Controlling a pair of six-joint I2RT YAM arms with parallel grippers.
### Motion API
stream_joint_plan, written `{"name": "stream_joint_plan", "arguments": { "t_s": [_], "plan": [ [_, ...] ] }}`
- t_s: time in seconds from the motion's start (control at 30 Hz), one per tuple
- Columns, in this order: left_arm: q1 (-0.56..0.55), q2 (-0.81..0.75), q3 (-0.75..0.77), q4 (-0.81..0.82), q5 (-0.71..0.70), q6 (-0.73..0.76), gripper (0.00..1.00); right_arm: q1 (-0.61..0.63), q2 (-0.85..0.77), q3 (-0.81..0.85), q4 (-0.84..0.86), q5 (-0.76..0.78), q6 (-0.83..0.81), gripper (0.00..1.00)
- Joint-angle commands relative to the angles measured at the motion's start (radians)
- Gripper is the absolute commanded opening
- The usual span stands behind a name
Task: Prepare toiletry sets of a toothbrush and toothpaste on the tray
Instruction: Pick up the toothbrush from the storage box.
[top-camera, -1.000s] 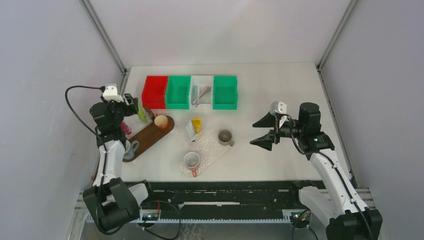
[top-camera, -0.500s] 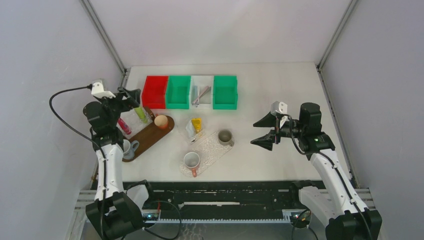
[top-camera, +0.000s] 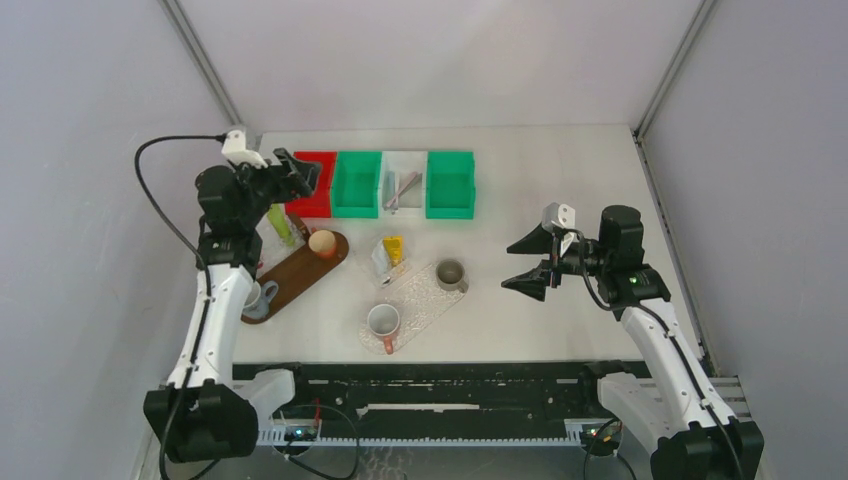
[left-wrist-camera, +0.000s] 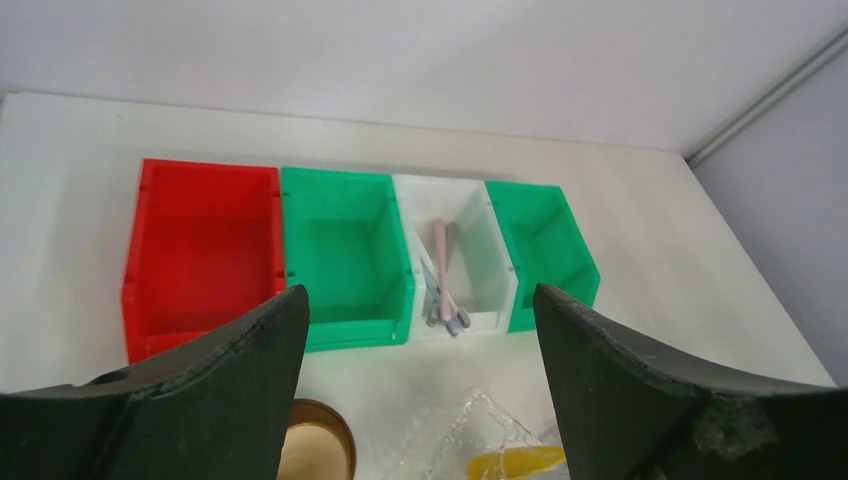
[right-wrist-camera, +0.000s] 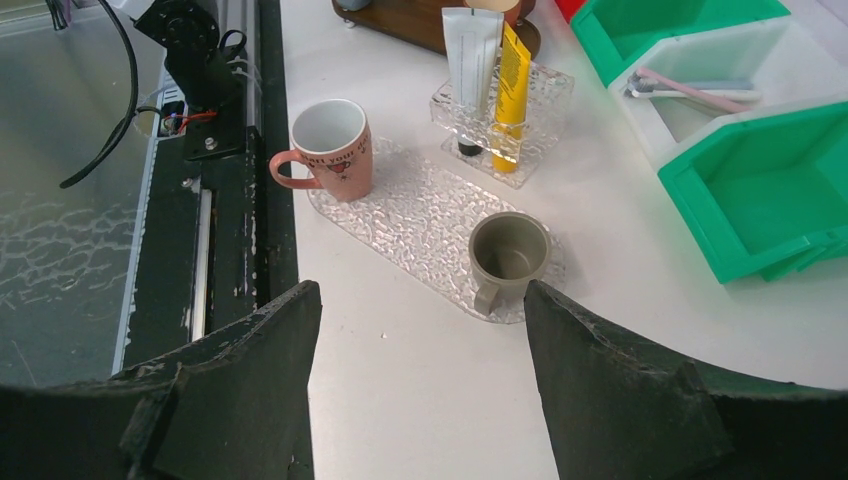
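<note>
My left gripper (left-wrist-camera: 420, 300) hangs wide open and empty, and the slim pink and pale toothbrushes (left-wrist-camera: 441, 272) lie just ahead, slightly right of it, in the translucent white bin (left-wrist-camera: 470, 215), long axes near-to-far. The right gripper (right-wrist-camera: 420, 290), also agape with nothing held, is farther off. Soft white and yellow toothpaste tubes (right-wrist-camera: 490, 60) stand in a clear holder (right-wrist-camera: 545, 95) at the far edge of the pebbled tray (right-wrist-camera: 420, 220)

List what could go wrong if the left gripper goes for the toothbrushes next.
1. The toothbrushes lie bunched in the narrow white bin; the open left gripper may pinch several at once or catch the bin's walls.
2. The white tube and yellow tube stand upright in a clear holder; a passing arm could topple them.
</note>
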Motion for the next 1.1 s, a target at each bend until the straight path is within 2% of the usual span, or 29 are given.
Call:
{"name": "stream_joint_plan", "arguments": {
  "t_s": [0.0,0.27,0.5,0.6,0.8,1.0,1.07],
  "plan": [
    [-0.089,0.069,0.121,-0.096,-0.093,0.033,0.86,-0.007,-0.02,0.024,0.006,-0.005,-0.013,0.82],
    [-0.325,0.27,0.293,-0.256,-0.312,0.129,0.86,-0.009,-0.02,0.023,0.006,-0.003,-0.014,0.82],
    [-0.48,0.573,0.556,-0.441,-0.48,0.217,0.83,-0.007,-0.023,0.023,0.008,-0.001,-0.016,0.82],
    [-0.508,0.715,0.699,-0.537,-0.516,0.254,0.8,-0.007,-0.025,0.023,0.01,0.004,-0.016,0.82],
    [-0.514,0.955,0.958,-0.7,-0.5,0.292,0.61,-0.004,-0.021,0.024,0.009,0.01,-0.017,0.82],
    [-0.514,1.128,1.124,-0.787,-0.47,0.3,0.58,0.005,-0.012,0.034,-0.011,0.021,-0.034,0.82],
    [-0.514,1.18,1.176,-0.807,-0.466,0.297,0.54,0.008,-0.012,0.034,-0.012,0.025,-0.036,0.82]
  ]
}}
